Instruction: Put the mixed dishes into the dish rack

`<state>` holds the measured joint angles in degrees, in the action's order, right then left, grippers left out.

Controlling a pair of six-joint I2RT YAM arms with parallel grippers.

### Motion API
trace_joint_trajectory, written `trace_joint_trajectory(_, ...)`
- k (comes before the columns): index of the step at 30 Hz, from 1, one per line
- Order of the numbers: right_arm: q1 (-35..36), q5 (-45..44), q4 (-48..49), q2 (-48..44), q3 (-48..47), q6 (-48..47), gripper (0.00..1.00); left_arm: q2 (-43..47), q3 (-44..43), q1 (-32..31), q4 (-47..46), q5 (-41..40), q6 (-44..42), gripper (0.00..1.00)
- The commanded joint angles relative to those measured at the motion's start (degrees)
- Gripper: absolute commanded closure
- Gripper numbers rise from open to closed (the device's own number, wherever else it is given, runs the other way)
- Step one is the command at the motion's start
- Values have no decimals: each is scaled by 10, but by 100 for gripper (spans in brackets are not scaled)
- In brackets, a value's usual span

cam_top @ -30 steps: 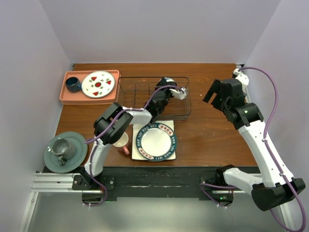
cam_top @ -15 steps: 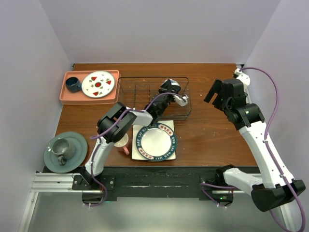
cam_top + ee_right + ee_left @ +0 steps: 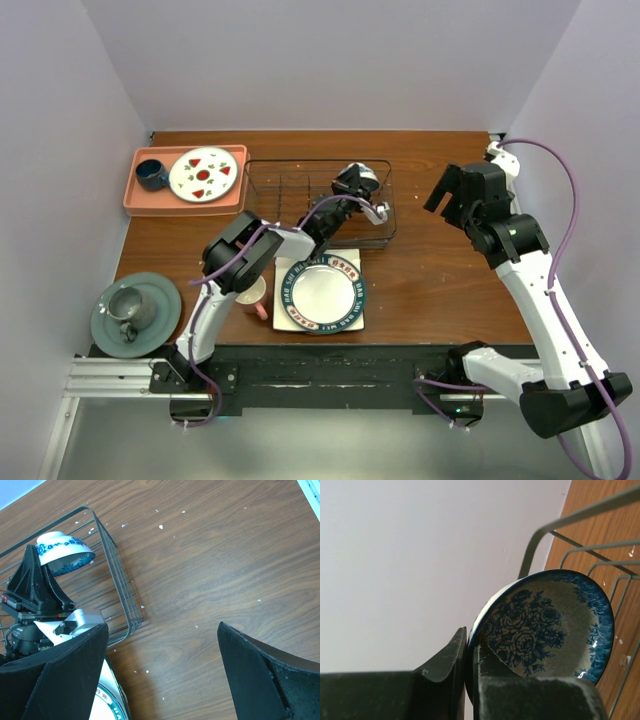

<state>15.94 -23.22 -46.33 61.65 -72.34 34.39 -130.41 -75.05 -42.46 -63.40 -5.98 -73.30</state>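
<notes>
Bowl (image 3: 547,625) one, dish rack (image 3: 285,185) one.

free: table (image 3: 440,285) right of dish rack (image 3: 290,162) | blocked: left arm (image 3: 300,236) over rack

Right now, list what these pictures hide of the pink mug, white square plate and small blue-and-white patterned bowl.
Pink mug: top view, left arm covers its upper-left edge.
White square plate: top view, round white plate with dark-blue lettered rim covers all but its edges.
Patterned bowl: left wrist view, left gripper hides its lower rim.
</notes>
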Motion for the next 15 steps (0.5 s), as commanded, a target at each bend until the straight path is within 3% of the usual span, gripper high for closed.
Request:
trace_joint_trajectory(1,-5,-3,6,-7,-12,-12,6,-3,5,16,-43,43,-4,100)
trace_joint_trajectory(6,-7,0,12,-2,-12,-11,6,4,-18,29,20,57,8,100)
trace_joint_trajectory(15,-11,1,19,1,-5,-11,6,9,-9,32,29,65,8,100)
